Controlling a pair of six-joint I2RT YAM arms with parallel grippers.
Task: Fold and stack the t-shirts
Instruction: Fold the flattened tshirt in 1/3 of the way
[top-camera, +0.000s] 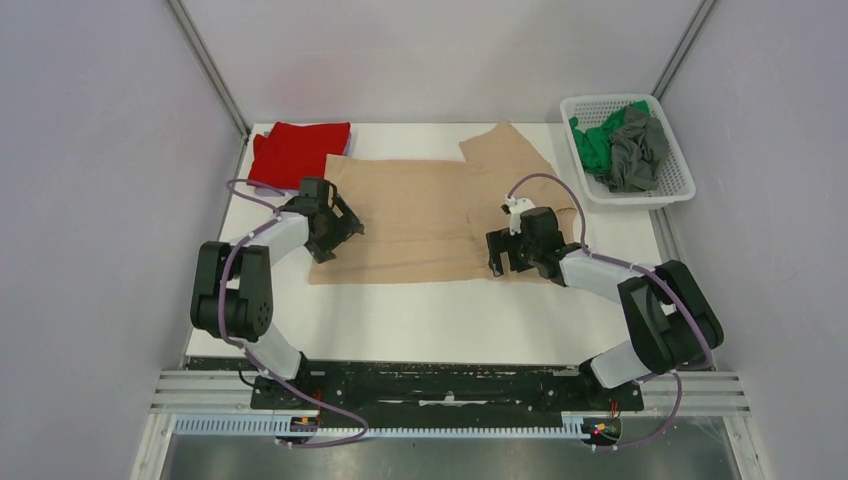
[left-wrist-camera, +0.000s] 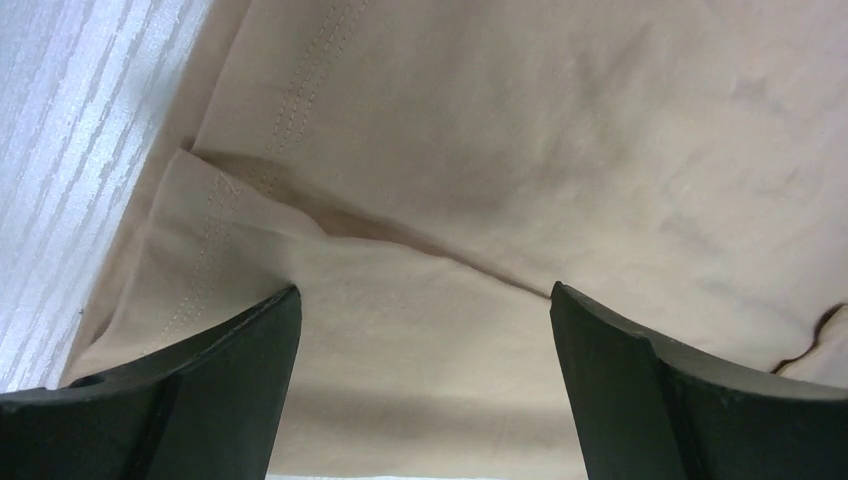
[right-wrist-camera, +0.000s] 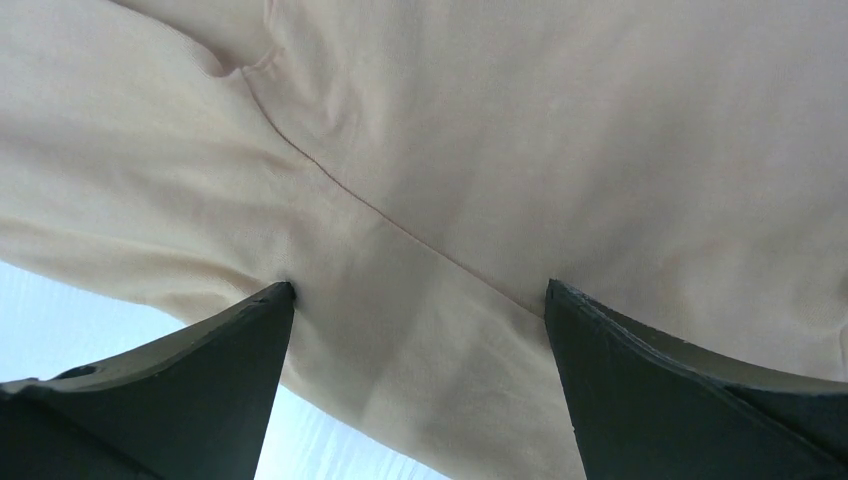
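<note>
Beige t-shirt (top-camera: 420, 215) lies flat under left claw (top-camera: 338, 236) and right claw (top-camera: 506, 261), both gaping.

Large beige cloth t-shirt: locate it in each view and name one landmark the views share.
Top external: the large beige cloth t-shirt lies spread mid-table, between the left claw and right claw.
Left wrist: it fills most of the frame, stitched hem at left.
Right wrist: it fills nearly the whole frame.
Shared landmark: the white table, visible past the shirt's edge at left in both wrist views.
</note>
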